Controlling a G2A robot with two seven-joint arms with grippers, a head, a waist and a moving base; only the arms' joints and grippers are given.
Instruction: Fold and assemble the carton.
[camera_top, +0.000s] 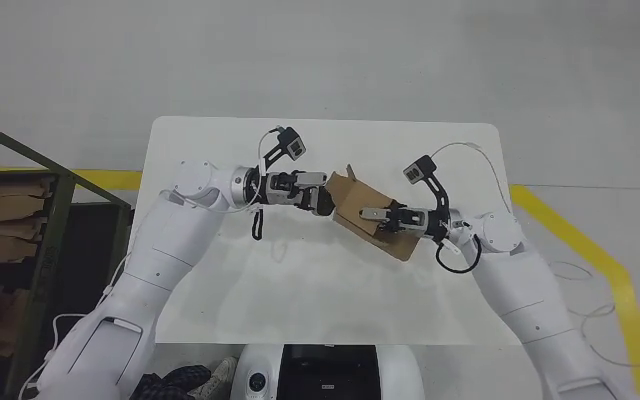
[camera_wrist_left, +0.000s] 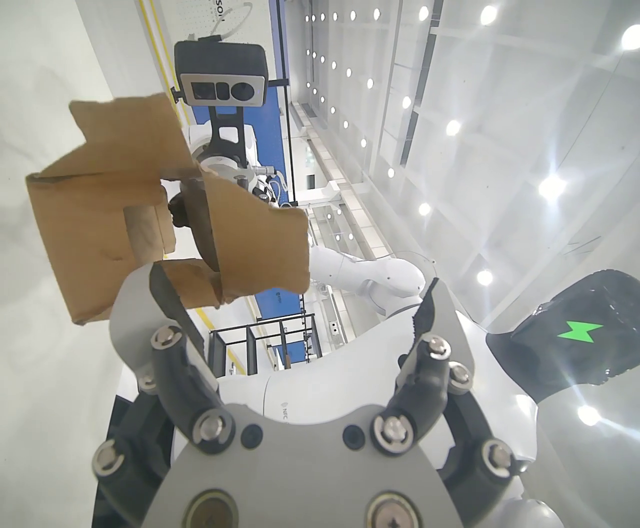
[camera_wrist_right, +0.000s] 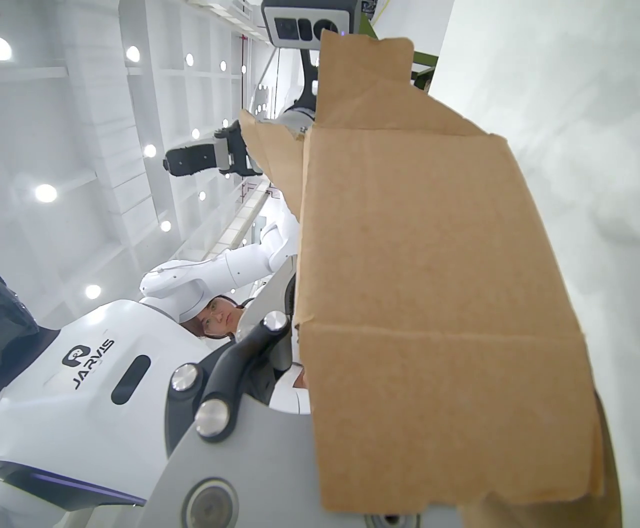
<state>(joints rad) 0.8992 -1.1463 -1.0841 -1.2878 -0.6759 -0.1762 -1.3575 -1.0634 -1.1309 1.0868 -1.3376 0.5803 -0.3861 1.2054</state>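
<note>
The brown cardboard carton (camera_top: 351, 195) sits at the frame's centre over the white rectangular desk (camera_top: 320, 290), with the left gripper (camera_top: 323, 201) at its left and the right gripper (camera_top: 374, 214) at its right.

White desk (camera_top: 300, 290): brown carton (camera_top: 352, 196) sitting skewed over its middle. Left gripper (camera_top: 322, 200) meeting the carton's left end; right gripper (camera_top: 372, 214) lying across its right half. Rack (camera_top: 66, 190) standing beside the desk's left edge, holding cardboard (camera_top: 20, 210).

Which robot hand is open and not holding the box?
The left gripper: its fingers stand wide apart beside the carton. The right gripper has the carton's wall clamped between its fingers.
</note>
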